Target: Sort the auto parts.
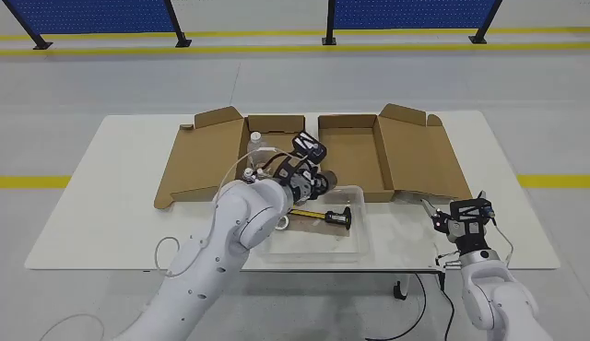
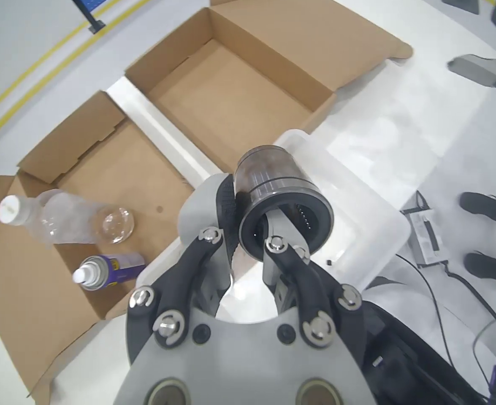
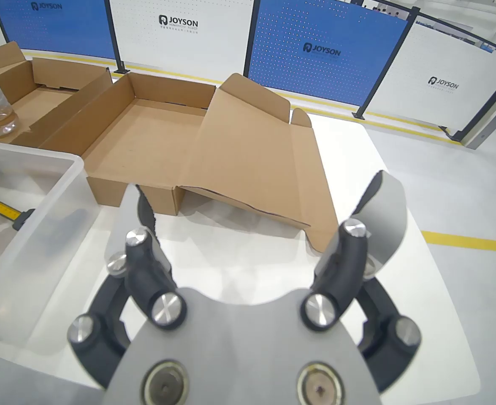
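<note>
My left gripper (image 2: 254, 212) is shut on a black cylindrical bearing (image 2: 279, 195), one finger outside its wall and one inside its bore. It holds the part above the far corner of the clear plastic bin (image 2: 378, 229), close to the left cardboard box (image 1: 226, 161). In the top view the left gripper (image 1: 309, 180) sits at the bin's back left. A yellow-and-black tool (image 1: 327, 217) lies in the bin (image 1: 359, 240). My right gripper (image 3: 258, 204) stands open over bare table at the front right, also seen as right gripper (image 1: 458, 214) from above.
Two open cardboard boxes stand side by side; the right box (image 1: 355, 157) has nothing in it. The left box (image 2: 117, 179) holds a clear plastic bottle (image 2: 62, 217) and a purple spray can (image 2: 108, 269). The table's front edge (image 1: 516, 265) runs between me and the right gripper.
</note>
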Controlling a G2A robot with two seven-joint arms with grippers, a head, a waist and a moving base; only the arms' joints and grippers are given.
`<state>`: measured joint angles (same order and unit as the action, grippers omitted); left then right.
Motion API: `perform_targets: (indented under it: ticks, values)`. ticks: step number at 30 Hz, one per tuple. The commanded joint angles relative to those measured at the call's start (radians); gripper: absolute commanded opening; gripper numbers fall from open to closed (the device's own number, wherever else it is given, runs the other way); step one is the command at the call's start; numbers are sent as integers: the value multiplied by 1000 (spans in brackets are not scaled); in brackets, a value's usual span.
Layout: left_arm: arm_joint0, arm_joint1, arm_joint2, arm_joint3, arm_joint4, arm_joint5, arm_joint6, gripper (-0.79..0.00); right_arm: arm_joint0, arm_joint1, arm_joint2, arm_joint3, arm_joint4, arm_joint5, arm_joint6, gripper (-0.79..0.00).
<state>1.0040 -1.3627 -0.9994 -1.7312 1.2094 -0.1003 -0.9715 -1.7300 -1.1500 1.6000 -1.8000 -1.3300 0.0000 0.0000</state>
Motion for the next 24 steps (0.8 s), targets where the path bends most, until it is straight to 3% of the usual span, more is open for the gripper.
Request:
perform_targets:
  ticks: [1,24]
  values:
    - [-17,-2,4,21,25,22,-9,-785,0,0,0,0,0,0,0,0]
    - [-196,-51,80,404,68,114,-7,-785,0,0,0,0,0,0,0,0]
